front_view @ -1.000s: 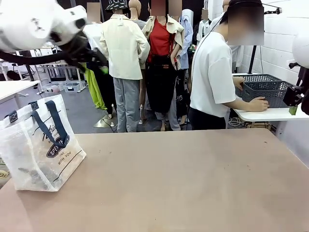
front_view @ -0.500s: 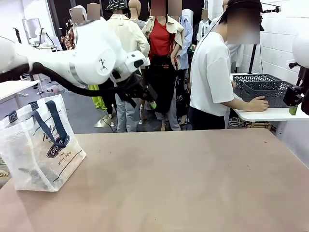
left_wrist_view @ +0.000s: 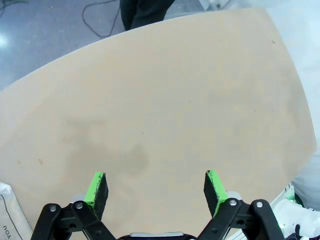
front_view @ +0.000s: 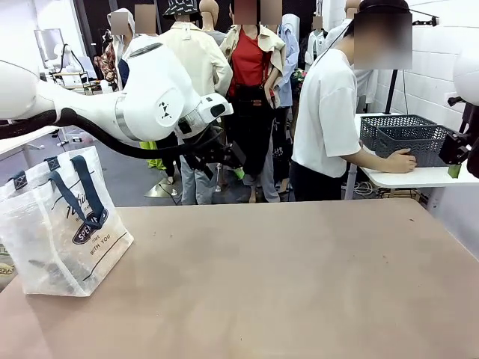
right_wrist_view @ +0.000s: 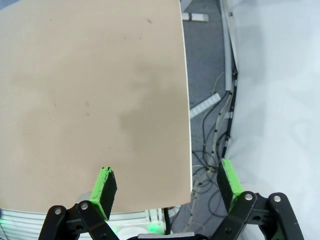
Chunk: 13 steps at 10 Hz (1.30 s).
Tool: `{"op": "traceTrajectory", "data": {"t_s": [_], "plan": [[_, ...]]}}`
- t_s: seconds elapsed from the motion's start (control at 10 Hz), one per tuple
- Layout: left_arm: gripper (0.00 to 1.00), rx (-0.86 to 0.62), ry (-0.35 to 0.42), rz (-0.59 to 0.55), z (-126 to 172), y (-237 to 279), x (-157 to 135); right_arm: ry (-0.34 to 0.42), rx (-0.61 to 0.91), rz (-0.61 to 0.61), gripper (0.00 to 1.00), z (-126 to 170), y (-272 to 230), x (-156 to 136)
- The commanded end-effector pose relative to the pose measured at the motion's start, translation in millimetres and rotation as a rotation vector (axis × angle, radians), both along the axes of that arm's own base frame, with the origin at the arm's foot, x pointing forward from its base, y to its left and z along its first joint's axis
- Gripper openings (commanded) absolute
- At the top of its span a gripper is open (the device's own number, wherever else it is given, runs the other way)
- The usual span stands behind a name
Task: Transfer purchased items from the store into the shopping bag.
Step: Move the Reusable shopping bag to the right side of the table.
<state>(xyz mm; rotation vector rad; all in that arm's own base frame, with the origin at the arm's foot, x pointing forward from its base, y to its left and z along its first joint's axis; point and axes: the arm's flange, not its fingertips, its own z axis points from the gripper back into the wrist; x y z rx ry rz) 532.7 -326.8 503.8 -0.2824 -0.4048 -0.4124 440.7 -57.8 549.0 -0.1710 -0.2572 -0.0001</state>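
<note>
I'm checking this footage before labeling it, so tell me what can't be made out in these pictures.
- Basket contents: in the front view the two stacked grey baskets sit far off; lattice walls and the person's hand hide whatever is inside.
- Shopping bag: its translucent wall blurs dark shapes at the bottom; the picture's left edge cuts it off.
- Left gripper and right gripper: both open, with their bases cut off by the bottom edge.

light: bright, even | shadows: faint | wrist views: edges bowed | focus: sharp

Left arm [front_view: 150, 97] now farther right and lower, above the table [front_view: 284, 277].
</note>
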Motion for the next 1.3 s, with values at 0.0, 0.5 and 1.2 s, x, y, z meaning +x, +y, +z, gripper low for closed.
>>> {"op": "traceTrajectory", "data": {"t_s": [0.0,0.5,1.2], "plan": [[1.00,0.000,-0.013,-0.001,1.2,0.1,0.3,0.008,-0.019,0.008,1.00,0.6,-1.2,0.1],[1.00,0.000,-0.013,-0.001,1.2,0.1,0.3,0.008,-0.019,0.008,1.00,0.6,-1.2,0.1],[1.00,0.000,-0.013,-0.001,1.2,0.1,0.3,0.008,-0.019,0.008,1.00,0.6,-1.2,0.1]]}}
